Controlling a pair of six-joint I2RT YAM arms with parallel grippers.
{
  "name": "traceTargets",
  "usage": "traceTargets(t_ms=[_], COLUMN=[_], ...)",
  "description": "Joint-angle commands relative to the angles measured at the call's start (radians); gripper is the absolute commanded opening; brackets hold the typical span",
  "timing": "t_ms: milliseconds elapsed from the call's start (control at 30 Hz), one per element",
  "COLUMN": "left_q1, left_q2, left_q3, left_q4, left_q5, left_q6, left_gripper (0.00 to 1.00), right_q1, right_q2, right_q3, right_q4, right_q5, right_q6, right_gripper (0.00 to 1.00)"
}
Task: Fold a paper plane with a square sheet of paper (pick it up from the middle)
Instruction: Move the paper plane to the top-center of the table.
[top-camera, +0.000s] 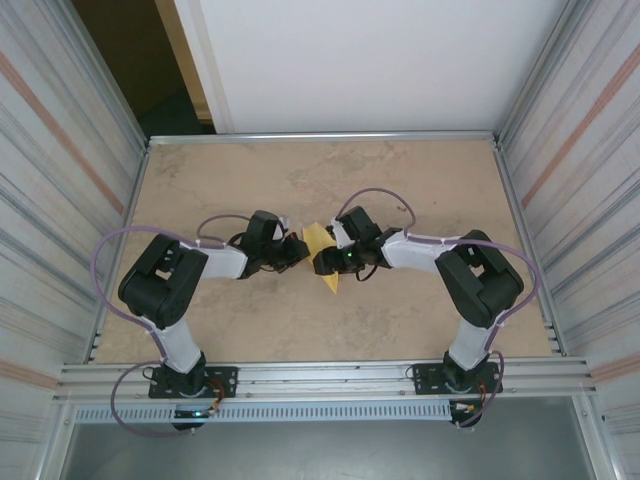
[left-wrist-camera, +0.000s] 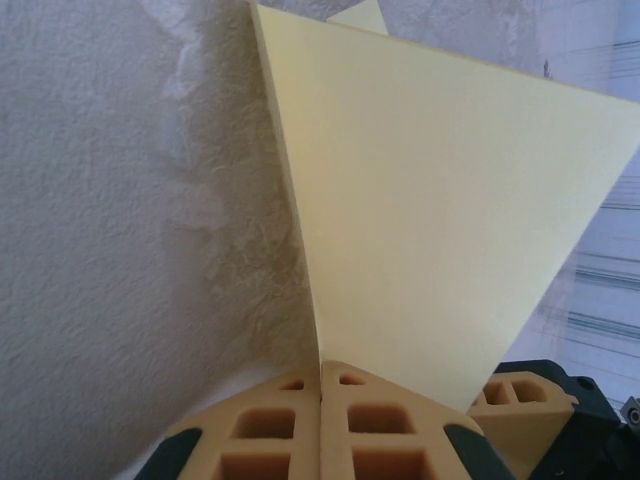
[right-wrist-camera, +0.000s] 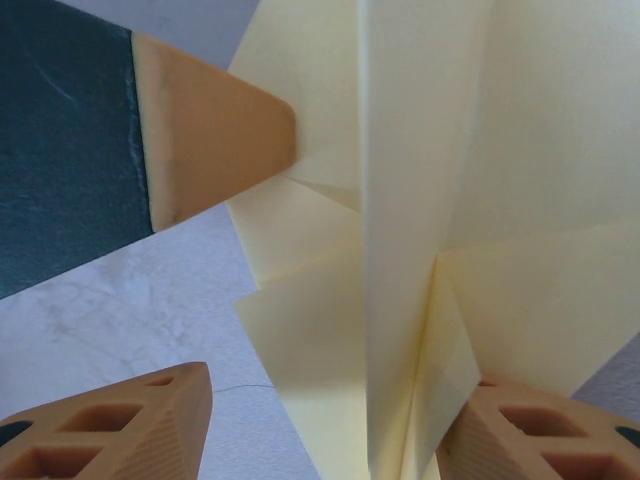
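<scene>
The yellow sheet of paper (top-camera: 319, 239) is folded into a narrow, dart-like paper plane with layered flaps, and its sharp tip (top-camera: 331, 285) points toward the near edge. It stands on edge between the two grippers at the table's middle. My left gripper (left-wrist-camera: 321, 368) is shut on the plane's lower edge, and the paper (left-wrist-camera: 430, 200) rises like a fin above its pads. My right gripper (right-wrist-camera: 340, 400) is open around the folds (right-wrist-camera: 420, 200). Its right finger (right-wrist-camera: 530, 435) touches the paper, while its left finger (right-wrist-camera: 120, 425) stands clear. The left gripper's finger (right-wrist-camera: 210, 125) pinches the paper at top left.
The beige table (top-camera: 240, 320) is walled in by a metal frame, with corrugated panels left (top-camera: 60, 200) and right (top-camera: 590, 200). Both arm bases sit on the near rail (top-camera: 320, 378). In the top external view the grippers (top-camera: 312, 256) almost touch each other.
</scene>
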Motion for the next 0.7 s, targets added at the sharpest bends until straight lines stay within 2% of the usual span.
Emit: traceTargets(t_ms=[0, 333, 667], left_q1=[0.004, 0.004, 0.005], left_q2=[-0.001, -0.008, -0.003], left_q3=[0.026, 0.031, 0.037], left_q4=[0.005, 0.0, 0.004], left_q5=[0.03, 0.046, 0.055], left_q6=[-0.008, -0.007, -0.008], left_gripper=[0.0, 0.0, 0.0], right_q1=[0.019, 0.033, 0.048], right_q2=[0.0, 0.032, 0.047], right_q3=[0.034, 0.075, 0.097], right_q4=[-0.06, -0.105, -0.12], right_q5=[0.088, 0.139, 0.164], right_q6=[-0.058, -0.064, -0.067], right_gripper=[0.59, 0.56, 0.56])
